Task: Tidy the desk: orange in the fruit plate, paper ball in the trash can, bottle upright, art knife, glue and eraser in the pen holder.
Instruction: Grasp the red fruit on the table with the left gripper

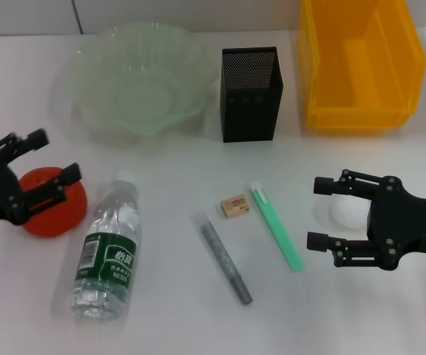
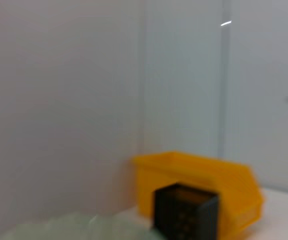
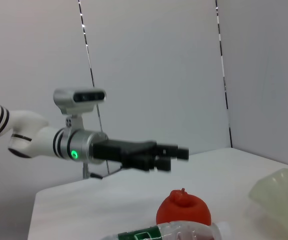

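The orange (image 1: 50,207) (image 3: 184,210) rests at the table's left. My left gripper (image 1: 56,155) (image 3: 176,152) hovers open just above it. A white paper ball (image 1: 345,211) lies at the right, below the open fingers of my right gripper (image 1: 318,213). The bottle (image 1: 109,248) (image 3: 169,232) lies on its side beside the orange. In the middle lie a grey glue stick (image 1: 222,257), a tan eraser (image 1: 234,206) and a green art knife (image 1: 276,225). Behind them are the green fruit plate (image 1: 95,89), black mesh pen holder (image 1: 249,94) and yellow trash can (image 1: 361,111).
The left wrist view shows only the yellow trash can (image 2: 199,175), the pen holder (image 2: 186,212) and the fruit plate's rim (image 2: 79,227) against a pale wall. The fruit plate's edge (image 3: 279,192) also shows in the right wrist view.
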Motion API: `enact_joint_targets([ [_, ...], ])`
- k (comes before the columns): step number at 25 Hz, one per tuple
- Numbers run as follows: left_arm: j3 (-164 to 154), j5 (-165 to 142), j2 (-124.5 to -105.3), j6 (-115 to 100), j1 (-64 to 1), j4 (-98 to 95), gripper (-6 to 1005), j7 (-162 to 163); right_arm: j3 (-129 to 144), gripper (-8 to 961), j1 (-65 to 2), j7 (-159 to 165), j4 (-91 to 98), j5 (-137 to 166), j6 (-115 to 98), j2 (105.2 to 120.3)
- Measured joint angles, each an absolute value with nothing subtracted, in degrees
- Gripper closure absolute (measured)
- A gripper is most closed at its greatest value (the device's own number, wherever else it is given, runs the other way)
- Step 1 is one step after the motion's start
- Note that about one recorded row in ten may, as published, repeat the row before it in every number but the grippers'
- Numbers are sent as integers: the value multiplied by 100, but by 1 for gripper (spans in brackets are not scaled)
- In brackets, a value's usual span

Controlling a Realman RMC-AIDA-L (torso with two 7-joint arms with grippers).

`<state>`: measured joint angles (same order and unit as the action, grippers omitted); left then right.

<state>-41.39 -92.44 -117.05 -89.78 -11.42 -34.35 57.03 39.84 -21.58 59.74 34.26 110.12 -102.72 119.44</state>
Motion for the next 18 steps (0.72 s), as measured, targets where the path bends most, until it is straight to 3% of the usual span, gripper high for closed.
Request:
enact_joint_targets([
  [15, -4205, -9825, -11792, -7303, -1230, -3082, 316, 5735, 4031, 129, -2169, 5968, 3333, 11013, -10214, 11944],
  [18, -4214, -9864, -11767, -7289, -1273, -3086, 375, 5829, 4021, 129, -2146, 5965, 3331, 11013, -10211, 11944],
])
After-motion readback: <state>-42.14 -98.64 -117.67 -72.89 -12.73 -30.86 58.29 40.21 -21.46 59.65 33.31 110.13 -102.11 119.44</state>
